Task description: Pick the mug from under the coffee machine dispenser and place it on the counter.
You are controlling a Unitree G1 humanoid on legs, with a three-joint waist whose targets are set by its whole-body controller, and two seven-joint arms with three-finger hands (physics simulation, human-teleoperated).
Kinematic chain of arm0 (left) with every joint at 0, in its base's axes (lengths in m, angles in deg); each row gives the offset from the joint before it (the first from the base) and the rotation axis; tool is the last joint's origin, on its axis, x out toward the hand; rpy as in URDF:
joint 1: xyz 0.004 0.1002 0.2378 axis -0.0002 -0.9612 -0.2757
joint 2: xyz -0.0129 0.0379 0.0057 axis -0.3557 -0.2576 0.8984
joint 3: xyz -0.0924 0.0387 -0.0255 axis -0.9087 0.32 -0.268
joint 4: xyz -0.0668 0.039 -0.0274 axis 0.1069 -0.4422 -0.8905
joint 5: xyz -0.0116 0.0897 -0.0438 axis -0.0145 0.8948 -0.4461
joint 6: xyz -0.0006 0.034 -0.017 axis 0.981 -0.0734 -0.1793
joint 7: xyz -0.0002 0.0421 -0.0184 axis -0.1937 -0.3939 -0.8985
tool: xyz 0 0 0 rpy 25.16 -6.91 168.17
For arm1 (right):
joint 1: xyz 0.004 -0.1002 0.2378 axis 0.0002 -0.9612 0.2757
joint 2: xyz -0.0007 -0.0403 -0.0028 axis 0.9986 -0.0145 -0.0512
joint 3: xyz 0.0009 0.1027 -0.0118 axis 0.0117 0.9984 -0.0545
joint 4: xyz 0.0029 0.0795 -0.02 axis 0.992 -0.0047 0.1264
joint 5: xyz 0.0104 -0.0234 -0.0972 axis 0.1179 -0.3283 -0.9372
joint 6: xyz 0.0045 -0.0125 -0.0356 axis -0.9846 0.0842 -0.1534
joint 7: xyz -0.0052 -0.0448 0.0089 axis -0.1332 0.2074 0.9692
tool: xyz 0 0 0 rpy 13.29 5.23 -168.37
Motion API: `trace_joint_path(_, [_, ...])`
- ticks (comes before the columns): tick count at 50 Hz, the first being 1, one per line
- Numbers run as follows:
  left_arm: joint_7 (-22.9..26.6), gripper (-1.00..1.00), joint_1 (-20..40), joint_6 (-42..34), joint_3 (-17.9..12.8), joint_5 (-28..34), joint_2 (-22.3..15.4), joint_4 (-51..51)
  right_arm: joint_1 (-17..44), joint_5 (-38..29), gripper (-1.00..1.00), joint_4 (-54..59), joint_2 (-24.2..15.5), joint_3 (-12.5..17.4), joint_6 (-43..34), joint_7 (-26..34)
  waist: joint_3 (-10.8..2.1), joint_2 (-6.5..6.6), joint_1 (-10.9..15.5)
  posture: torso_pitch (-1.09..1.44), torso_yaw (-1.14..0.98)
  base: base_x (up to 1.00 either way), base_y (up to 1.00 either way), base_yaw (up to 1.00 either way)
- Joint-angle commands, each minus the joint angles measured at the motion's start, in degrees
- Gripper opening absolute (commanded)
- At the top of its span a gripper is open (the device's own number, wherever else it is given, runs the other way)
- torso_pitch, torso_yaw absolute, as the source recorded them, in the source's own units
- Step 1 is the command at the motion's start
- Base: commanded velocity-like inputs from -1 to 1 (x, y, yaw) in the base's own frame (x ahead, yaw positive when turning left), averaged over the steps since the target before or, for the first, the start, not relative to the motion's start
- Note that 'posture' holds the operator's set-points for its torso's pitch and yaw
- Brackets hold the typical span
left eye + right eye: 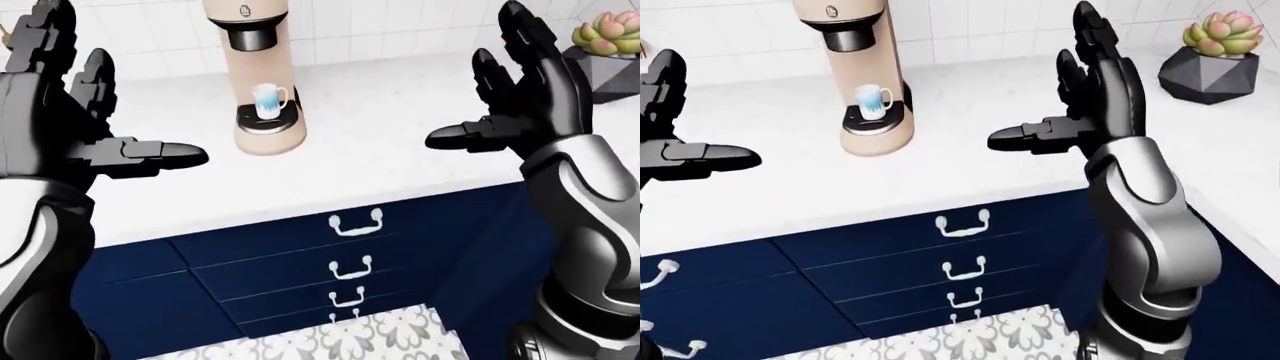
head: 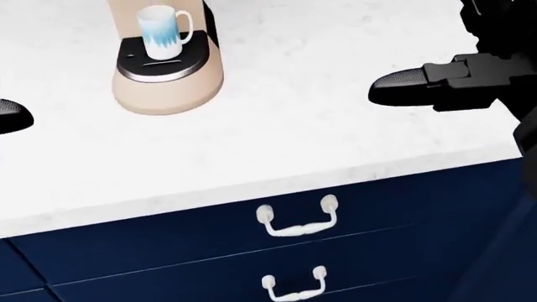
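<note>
The tall beige coffee machine (image 1: 258,67) bears a small round badge near its top, too small to read. Both black three-finger hands, left (image 1: 70,112) and right (image 1: 525,90), are raised with fingers spread, holding nothing. The white mug with blue drips (image 2: 162,33) stands upright on the machine's dark drip tray, handle pointing right, above the white marble counter (image 2: 319,145)

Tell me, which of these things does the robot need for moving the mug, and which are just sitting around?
Needed for the job:
- mug, standing on the machine's tray
- coffee machine
- counter, where the mug goes
- left hand and right hand, both open and empty

Just sitting around:
- potted succulent
- drawer handles
</note>
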Motion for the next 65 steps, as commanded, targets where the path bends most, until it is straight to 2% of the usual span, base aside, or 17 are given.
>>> trace_joint_path(1, [0.21,1.00,1.29,2.05,-0.47,-0.07,-0.71,1.28,1.75,-0.39,1.00,-1.49,-0.85,1.09,2.31,-0.47,-0.90,0.08,-0.16,0.00,0.00,0.12,0.28,0.00])
trace_joint_path(6, [0.07,1.00,1.55,1.91,-0.40,-0.16,-0.77,1.30,1.97,-0.31,1.00,-1.26,-0.98,0.97,2.33,-0.56,-0.87,-2.71,0.16,0.00,0.00,0.12,0.26,0.00])
trace_joint_path(8, [0.13,1.00,1.49,1.93,-0.40,-0.15,-0.83,1.38,1.83,-0.30,1.00,-1.42,-0.96,0.90,2.35,-0.56,-1.58,-5.31,0.33,0.00,0.00,0.12,0.25,0.00])
trace_joint_path(9, [0.16,1.00,1.41,1.88,-0.41,-0.18,-0.84,1.50,1.70,-0.34,1.00,-1.39,-0.97,0.95,2.45,-0.54,-0.99,-3.11,-0.22,0.00,0.00,0.12,0.25,0.00])
trace_joint_path(11, [0.15,1.00,1.39,1.77,-0.25,-0.20,-0.75,1.69,0.83,-0.53,1.00,-1.54,-0.89,0.94,2.93,-0.28,-1.24,-4.30,-0.13,0.00,0.00,0.12,0.25,0.00])
trace_joint_path(16, [0.24,1.00,1.36,1.65,-0.26,-0.12,-0.63,1.83,0.69,-0.71,1.00,-1.42,-0.75,0.94,3.09,-0.25,-0.83,-2.45,-0.46,0.00,0.00,0.13,0.25,0.00])
trace_joint_path(19, [0.34,1.00,1.44,1.51,-0.37,-0.19,-0.72,1.83,0.59,-0.75,1.00,-1.60,-0.64,0.90,2.99,-0.25,-0.72,0.84,-0.96,0.00,0.00,0.12,0.23,0.00])
trace_joint_path(20, [0.34,1.00,1.47,1.38,-0.47,-0.26,-0.78,1.86,0.60,-0.77,1.00,-1.58,-0.66,0.91,2.97,-0.22,-1.59,3.16,-1.04,0.00,0.00,0.12,0.24,0.00])
trace_joint_path(21, [0.32,1.00,1.51,1.35,-0.45,-0.29,-0.78,1.82,0.65,-0.81,1.00,-1.53,-0.71,0.94,2.99,-0.17,-2.45,3.37,-1.20,0.00,0.00,0.12,0.23,0.00])
trace_joint_path(23, [0.30,1.00,1.69,1.28,-0.33,-0.30,-0.87,1.79,0.73,-0.84,1.00,-1.47,-0.79,1.01,3.02,-0.10,-0.79,2.95,-0.63,0.00,0.00,0.13,0.23,0.00])
trace_joint_path(27, [0.38,1.00,1.58,1.13,-0.46,-0.41,-0.95,1.99,0.17,-1.21,1.00,-1.52,-0.71,0.86,3.64,0.17,-0.99,0.57,-0.26,0.00,0.00,0.13,0.19,0.00])
trace_joint_path(32, [0.59,1.00,1.40,1.18,-0.18,-0.21,-0.97,2.17,0.04,-1.41,1.00,-1.47,-0.56,0.94,3.75,0.39,-0.99,-0.77,-0.21,0.00,0.00,0.12,0.09,0.00])
trace_joint_path(37, [1.28,1.00,1.34,1.18,-0.07,0.31,-1.01,2.51,-0.17,-1.81,1.00,-1.13,-0.55,0.97,4.12,0.48,-0.91,-5.43,0.62,0.00,0.00,0.09,0.05,0.00])
trace_joint_path(38, [1.48,1.00,1.25,1.26,-0.05,0.47,-1.04,2.57,-0.24,-1.80,1.00,-1.23,-0.47,1.00,4.12,0.50,-0.74,-3.13,0.89,0.00,0.00,0.00,0.00,0.00])
trace_joint_path(44, [2.23,1.00,1.02,0.70,0.28,0.55,-0.12,3.06,-0.63,-1.77,1.00,-0.82,-0.15,1.29,5.13,0.49,-1.10,-2.09,0.70,0.00,0.00,0.00,0.00,0.00])
trace_joint_path(56, [0.93,1.00,2.01,-4.11,0.98,-0.76,2.28,2.09,-1.22,-2.57,1.00,-0.08,-0.20,0.73,5.52,0.82,-0.94,-1.71,-0.03,0.00,0.00,0.00,0.00,0.00])
trace_joint_path(65, [-6.26,1.00,2.93,-5.34,1.73,-8.57,5.16,-2.19,-1.93,-3.30,1.00,0.58,0.33,0.71,5.94,1.40,-0.80,-1.69,-0.15,0.00,0.00,0.00,0.00,0.00])
